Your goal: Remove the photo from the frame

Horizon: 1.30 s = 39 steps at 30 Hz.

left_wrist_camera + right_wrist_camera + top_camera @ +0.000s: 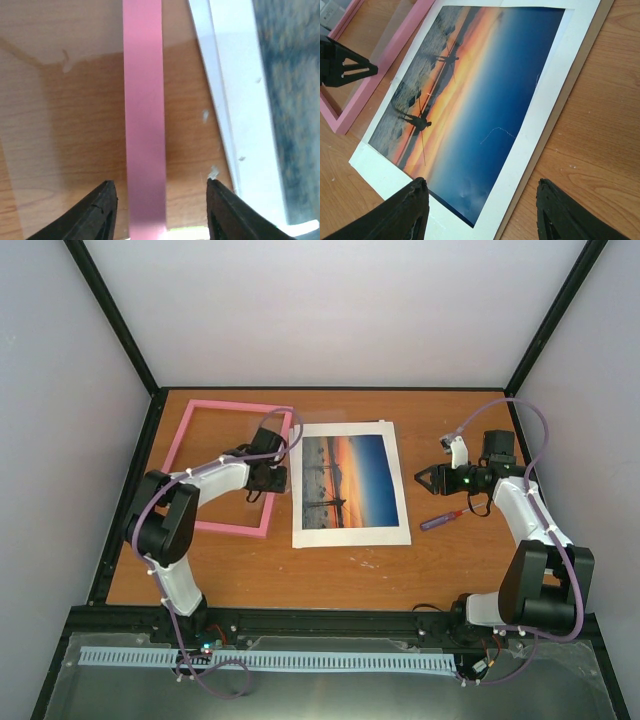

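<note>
Left gripper [159,184], jaws spread, straddles the frame [144,100] rail; right gripper [482,184] is spread too. Snagging could drag frame onto the photo [485,90].

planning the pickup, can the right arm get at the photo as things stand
Probably yes. The photo lies flat and uncovered beside the frame, and the right pincer hangs open just off its right edge with nothing between. The left pincer is over the frame's rail, out of the way.

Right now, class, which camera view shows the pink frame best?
Top external: nearly the whole frame shows, lying left of the photo. The left wrist sees only one pink bar; the right wrist only a corner.
</note>
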Tool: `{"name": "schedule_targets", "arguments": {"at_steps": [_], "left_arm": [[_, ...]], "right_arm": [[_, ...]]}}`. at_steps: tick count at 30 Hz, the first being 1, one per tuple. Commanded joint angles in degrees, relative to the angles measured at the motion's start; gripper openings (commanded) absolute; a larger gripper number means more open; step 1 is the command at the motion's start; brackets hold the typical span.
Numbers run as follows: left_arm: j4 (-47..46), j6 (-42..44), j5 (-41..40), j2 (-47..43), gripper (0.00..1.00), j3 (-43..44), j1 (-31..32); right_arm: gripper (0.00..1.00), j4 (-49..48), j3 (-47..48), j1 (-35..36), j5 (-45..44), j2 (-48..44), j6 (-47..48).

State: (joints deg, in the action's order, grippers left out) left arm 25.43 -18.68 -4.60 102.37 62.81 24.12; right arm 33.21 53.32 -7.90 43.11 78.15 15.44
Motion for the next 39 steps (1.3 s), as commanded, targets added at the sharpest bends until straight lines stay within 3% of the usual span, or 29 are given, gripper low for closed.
{"name": "schedule_targets", "arguments": {"at_steps": [1, 6, 12, 14, 15, 20, 24, 35, 39], "left_arm": [[-0.13, 0.95, 3.45, -1.62, 0.53, 2.93, 0.12], [-3.05, 0.70, 7.61, -9.02, 0.61, -2.44, 1.84], [-2.80, 2.48, 5.80, -17.98, 0.73, -4.29, 9.22], [-3.63, 2.75, 7.26, -22.11, 0.98, -4.54, 10.86], [-3.86, 2.39, 7.58, -24.13, 0.99, -4.52, 11.20], [-2.14, 1.61, 4.66, -33.18, 1.00, -1.58, 11.48], [-3.52, 6.26, 4.03, -37.47, 1.00, -0.49, 11.53], [-12.85, 8.97, 0.29, -40.22, 1.00, -8.06, 11.48], [-14.61, 2.22, -14.96, -38.63, 1.00, -8.78, 11.41]], "right_arm": [[0.58, 0.00, 1.52, -0.40, 0.50, 0.11, 1.02], [0.58, 0.32, 1.44, -0.42, 1.42, 0.47, 2.13], [0.58, 0.46, 1.41, -0.38, 1.58, 1.08, 2.69], [0.58, 0.41, 1.47, -0.39, 1.41, 1.04, 2.83], [0.58, 0.37, 1.44, -0.41, 1.31, 1.05, 2.89], [0.60, 0.56, 1.90, -0.39, 0.06, -0.02, 4.08], [0.62, 0.92, 2.39, -0.37, -1.38, -3.03, 5.52], [0.63, 4.99, 2.82, 2.27, -4.52, -4.81, 10.25], [0.63, 4.97, 1.45, 4.24, -4.86, -3.05, 12.09]]}}
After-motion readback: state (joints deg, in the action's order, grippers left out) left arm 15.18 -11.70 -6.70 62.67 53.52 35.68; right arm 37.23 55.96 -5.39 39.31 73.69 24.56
